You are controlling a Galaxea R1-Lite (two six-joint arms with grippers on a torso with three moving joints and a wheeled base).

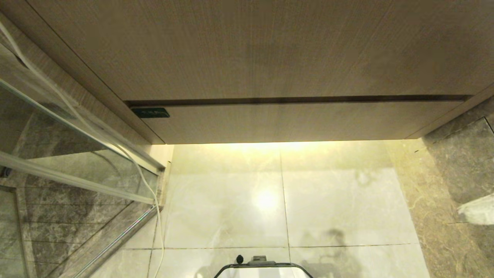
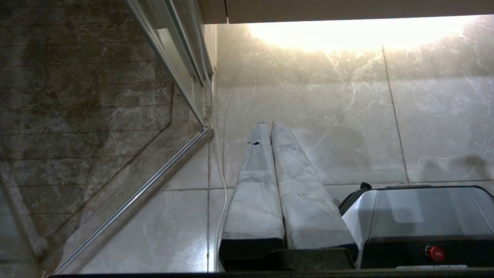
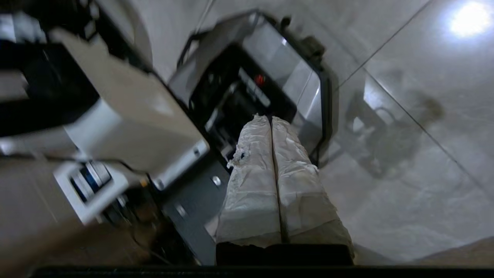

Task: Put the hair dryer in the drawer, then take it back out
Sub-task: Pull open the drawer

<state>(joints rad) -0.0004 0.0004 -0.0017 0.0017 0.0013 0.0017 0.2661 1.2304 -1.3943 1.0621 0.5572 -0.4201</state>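
Drawer (image 1: pixel 293 121): closed — centre of the head view, under the taller wood panel (image 1: pixel 247 50).
Hair dryer: not visible in any view.
Left gripper (image 2: pixel 267 124): fingers together, empty, over the floor tiles (image 2: pixel 424 127).
Right gripper (image 3: pixel 269 116): fingers together, empty, above the robot base (image 3: pixel 285 69).

head view: we look down from above at the light wood-grain drawer front (image 1: pixel 301 121) and pale marble floor tiles (image 1: pixel 227 208).
left wrist: low, facing the floor, close.
right wrist: we face our own grey-and-black wheeled base (image 3: pixel 266 85).
shared: floor, base.
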